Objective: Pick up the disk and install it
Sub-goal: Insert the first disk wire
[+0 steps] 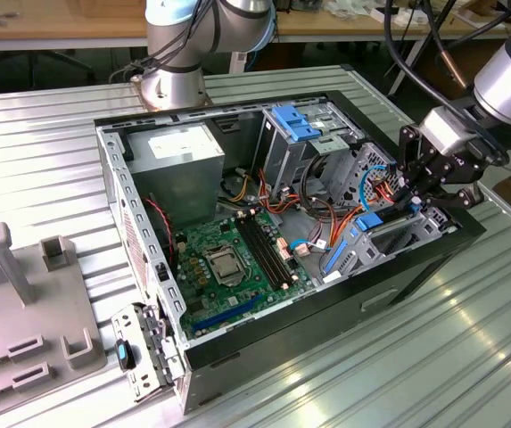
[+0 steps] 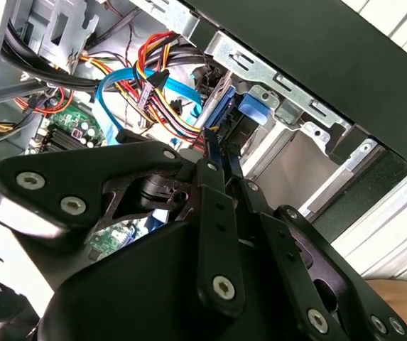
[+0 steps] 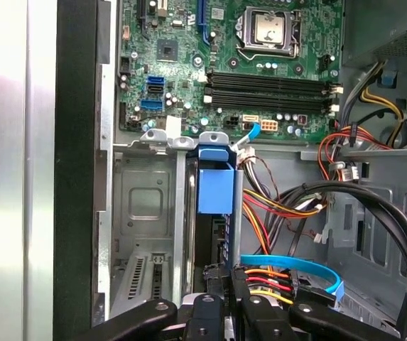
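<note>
The disk [image 3: 214,186] stands on edge in the metal drive bay [image 3: 143,213] at the front corner of the open computer case, with its blue rail toward the motherboard. In the exterior view the disk [image 1: 368,221] sits at the case's right end, under my gripper [image 1: 408,198]. My gripper [image 3: 226,273] reaches down into the bay, and its black fingers [image 2: 214,177] are closed on the disk's thin edge [image 2: 249,114]. The disk's lower body is hidden by the bay walls.
The green motherboard [image 1: 228,259] lies in the case middle, with the grey power supply [image 1: 179,156] behind it. Bundled red, yellow and blue cables [image 3: 288,273] crowd next to the bay. A ribbed blue bracket [image 1: 295,122] tops the upper cage. A grey fixture [image 1: 23,303] is at the exterior view's left.
</note>
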{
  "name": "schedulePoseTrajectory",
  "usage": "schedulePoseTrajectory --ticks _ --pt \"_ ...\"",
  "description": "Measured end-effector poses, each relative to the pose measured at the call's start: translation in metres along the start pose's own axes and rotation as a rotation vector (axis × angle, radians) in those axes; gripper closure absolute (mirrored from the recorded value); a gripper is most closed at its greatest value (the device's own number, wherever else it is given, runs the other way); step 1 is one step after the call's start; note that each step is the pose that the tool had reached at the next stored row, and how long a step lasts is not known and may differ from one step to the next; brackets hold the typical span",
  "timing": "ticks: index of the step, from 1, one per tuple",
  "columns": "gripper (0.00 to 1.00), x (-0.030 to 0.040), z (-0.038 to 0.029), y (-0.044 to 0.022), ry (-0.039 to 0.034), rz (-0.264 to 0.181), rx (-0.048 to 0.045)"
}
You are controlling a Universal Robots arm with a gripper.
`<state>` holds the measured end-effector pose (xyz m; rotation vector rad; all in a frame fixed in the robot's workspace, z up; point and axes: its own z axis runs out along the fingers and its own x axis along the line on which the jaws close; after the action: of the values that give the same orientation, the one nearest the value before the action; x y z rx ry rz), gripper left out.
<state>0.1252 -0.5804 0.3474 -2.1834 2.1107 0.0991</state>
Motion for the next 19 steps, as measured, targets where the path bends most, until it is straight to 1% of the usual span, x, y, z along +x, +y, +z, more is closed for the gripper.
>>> schedulePoseTrajectory --ticks 9,19 --pt "0.84 0.0003 0.0027 0.0001 -0.0012 0.001 0.0004" --pt "0.84 0.0004 0.0034 0.0006 -0.0024 0.001 0.0006"
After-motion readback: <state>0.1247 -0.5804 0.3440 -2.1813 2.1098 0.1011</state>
